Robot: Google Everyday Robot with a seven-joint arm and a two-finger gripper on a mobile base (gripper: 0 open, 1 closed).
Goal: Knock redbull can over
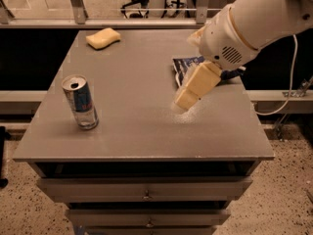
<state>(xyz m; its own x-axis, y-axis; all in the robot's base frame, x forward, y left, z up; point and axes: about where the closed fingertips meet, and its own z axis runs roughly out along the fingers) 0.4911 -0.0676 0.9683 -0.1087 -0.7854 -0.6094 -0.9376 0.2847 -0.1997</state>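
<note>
1. The gripper [185, 100] is hanging low over the table [146, 136]; it is open.
2. The redbull can [80, 103] is standing upright, well left of the gripper.
3. A blue bag [184, 65] is lying just behind the gripper.

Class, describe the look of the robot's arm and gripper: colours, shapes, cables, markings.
The arm is a thick, rounded white shell with a patch of small vent holes. The gripper, over the right half of the table near the dark blue bag, is blocky and cream-yellow. A thin pale cable loops down at the right.
</note>
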